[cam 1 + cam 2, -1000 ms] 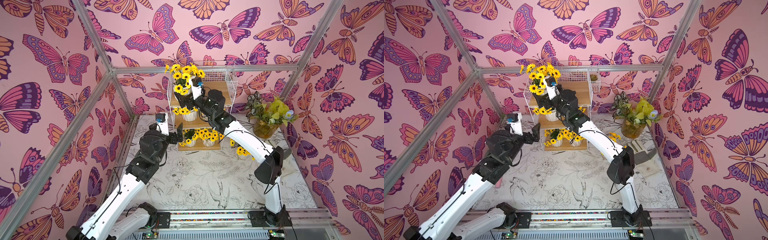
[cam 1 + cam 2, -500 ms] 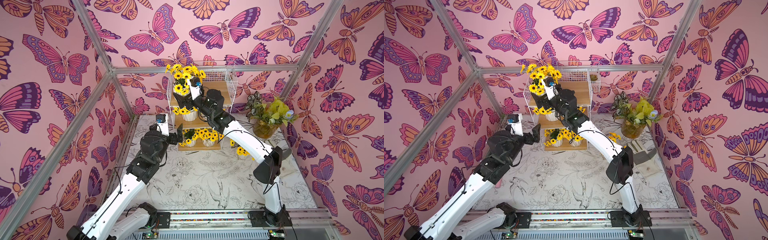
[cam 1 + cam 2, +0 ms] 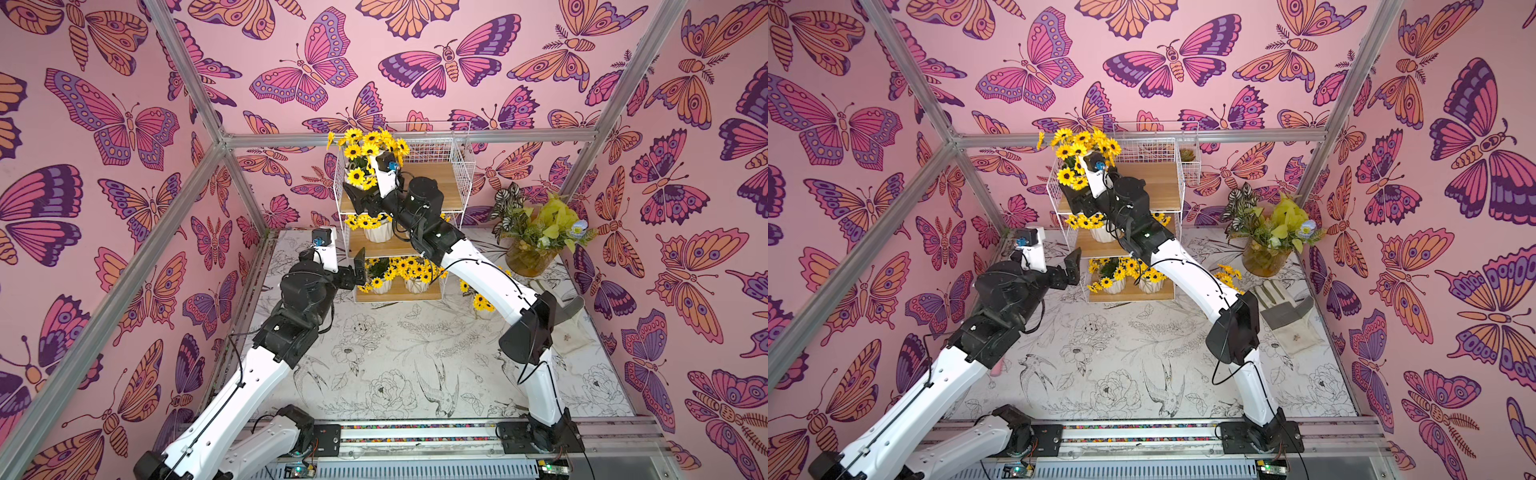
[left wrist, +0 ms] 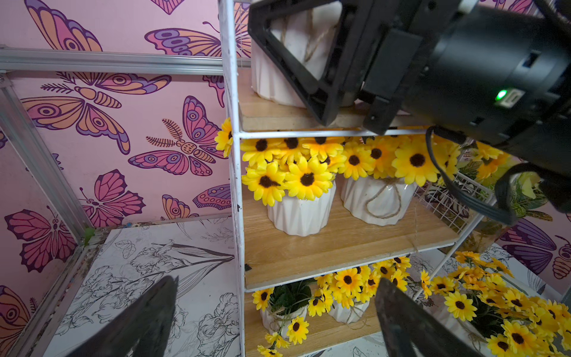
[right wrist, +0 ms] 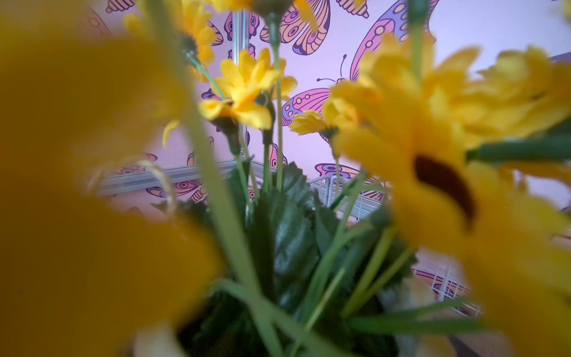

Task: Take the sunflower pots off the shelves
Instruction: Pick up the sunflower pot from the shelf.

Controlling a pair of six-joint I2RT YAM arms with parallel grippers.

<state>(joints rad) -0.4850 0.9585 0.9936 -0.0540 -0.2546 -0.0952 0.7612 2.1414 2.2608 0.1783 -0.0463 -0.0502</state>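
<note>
The right gripper (image 3: 362,198) is closed around the top pot (image 4: 272,83), which stands at a front corner of the shelves' (image 3: 436,183) top board, its base on or barely above the wood. Dragged out low, it could catch the board edge or the wire post (image 4: 229,92) and tip. The arm crosses the middle pots (image 4: 301,213) and might snag their flowers. The left gripper (image 4: 275,321) hangs wide open, empty, beside the shelves.
</note>
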